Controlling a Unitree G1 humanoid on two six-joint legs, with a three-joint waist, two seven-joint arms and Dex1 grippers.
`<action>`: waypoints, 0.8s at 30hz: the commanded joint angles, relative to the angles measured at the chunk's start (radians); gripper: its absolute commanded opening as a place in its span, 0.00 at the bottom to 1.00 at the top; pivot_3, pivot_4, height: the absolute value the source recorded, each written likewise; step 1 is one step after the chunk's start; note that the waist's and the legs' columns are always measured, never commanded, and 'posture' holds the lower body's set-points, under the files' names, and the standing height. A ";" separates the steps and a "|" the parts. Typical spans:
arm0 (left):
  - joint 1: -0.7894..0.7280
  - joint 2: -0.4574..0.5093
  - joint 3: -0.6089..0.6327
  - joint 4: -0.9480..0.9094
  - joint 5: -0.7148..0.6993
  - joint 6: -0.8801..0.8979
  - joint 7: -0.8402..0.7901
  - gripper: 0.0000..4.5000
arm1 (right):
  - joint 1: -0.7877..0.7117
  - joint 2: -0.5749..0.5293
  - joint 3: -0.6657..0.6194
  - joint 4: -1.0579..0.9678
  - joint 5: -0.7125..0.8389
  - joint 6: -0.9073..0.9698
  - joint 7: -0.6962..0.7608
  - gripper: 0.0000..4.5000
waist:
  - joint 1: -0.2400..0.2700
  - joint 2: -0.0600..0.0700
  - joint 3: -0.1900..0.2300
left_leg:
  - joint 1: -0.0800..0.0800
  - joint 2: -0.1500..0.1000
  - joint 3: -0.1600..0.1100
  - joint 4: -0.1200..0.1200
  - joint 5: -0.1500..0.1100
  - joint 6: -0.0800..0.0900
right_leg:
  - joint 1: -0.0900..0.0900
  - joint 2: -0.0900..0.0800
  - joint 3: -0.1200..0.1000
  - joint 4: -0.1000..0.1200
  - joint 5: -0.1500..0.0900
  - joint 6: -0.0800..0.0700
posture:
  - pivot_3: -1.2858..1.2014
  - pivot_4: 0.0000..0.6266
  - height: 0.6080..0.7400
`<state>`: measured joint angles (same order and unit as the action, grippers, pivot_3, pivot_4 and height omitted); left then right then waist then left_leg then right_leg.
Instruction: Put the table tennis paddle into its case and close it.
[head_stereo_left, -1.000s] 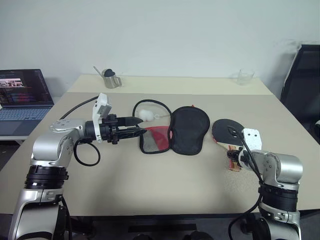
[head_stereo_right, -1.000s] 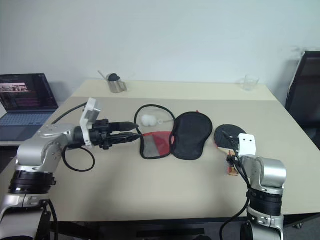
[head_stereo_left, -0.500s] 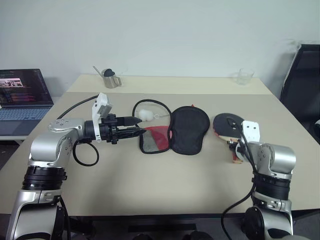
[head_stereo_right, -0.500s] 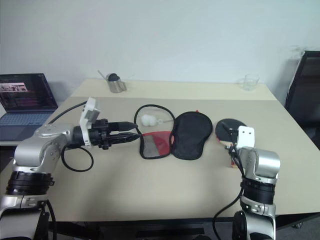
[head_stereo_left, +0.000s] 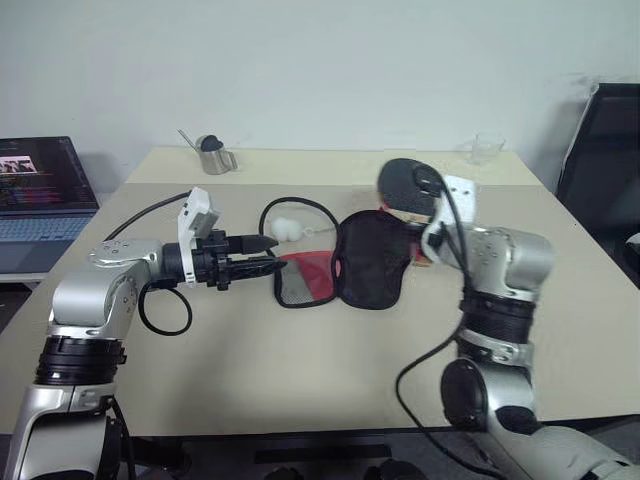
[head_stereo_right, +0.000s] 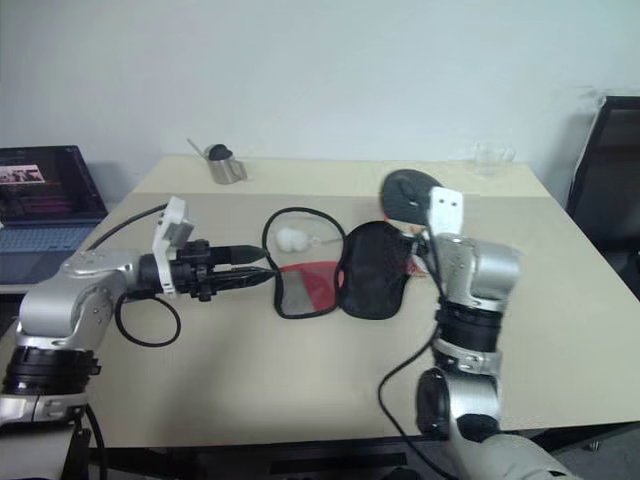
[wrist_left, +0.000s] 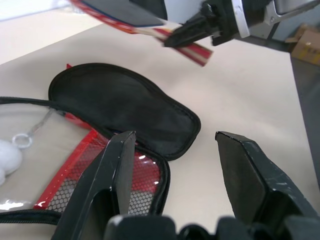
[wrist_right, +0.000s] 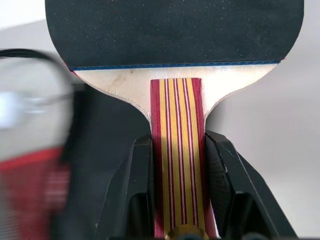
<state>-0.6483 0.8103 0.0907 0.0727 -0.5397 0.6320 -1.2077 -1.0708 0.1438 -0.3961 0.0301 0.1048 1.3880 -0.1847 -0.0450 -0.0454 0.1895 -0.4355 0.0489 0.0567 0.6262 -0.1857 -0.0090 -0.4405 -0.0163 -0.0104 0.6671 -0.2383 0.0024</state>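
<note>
Here the right end effector clamped the striped wooden handle of the black-rubber table tennis paddle, held in the air above the opened black fabric case lying on the beige desk. The left end effector stood open beside the case's red mesh half, gripping nothing.

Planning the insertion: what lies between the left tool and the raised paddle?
The open black fabric case on the table, seen in the left eye view.
</note>
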 joint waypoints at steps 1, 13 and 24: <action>0.017 0.024 0.047 -0.070 -0.028 0.021 0.024 0.62 | -0.044 0.072 -0.042 0.021 0.003 -0.054 -0.077 0.23 | 0.011 0.000 0.000 | -0.001 -0.001 0.000 0.000 0.000 0.000 | 0.000 -0.001 0.000 -0.001 0.000 -0.001 | 0.52 0.24 1.00; 0.088 0.045 0.084 -0.164 -0.069 0.079 0.076 0.62 | -0.048 0.105 -0.066 0.201 0.091 -0.181 -0.187 0.23 | 0.008 0.000 0.000 | -0.002 0.000 -0.001 0.000 0.000 0.000 | 0.000 -0.001 -0.001 -0.002 0.002 -0.003 | 0.52 0.24 1.00; 0.118 0.067 0.097 -0.154 -0.072 0.066 0.072 0.62 | -0.039 0.167 -0.017 0.152 0.223 -0.146 -0.204 0.23 | 0.001 0.000 0.000 | -0.002 0.000 0.000 0.000 0.000 0.000 | 0.000 -0.001 0.000 -0.002 0.002 -0.002 | 0.52 0.24 1.00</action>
<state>-0.5270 0.8610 0.1587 -0.0514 -0.5948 0.7139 -1.1283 -1.0743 0.1512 -0.4237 0.2393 0.2960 1.2493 -0.3805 -0.0435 -0.0454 0.1895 -0.4371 0.0484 0.0563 0.6261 -0.1858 -0.0089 -0.4405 -0.0170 -0.0107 0.6652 -0.2366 0.0007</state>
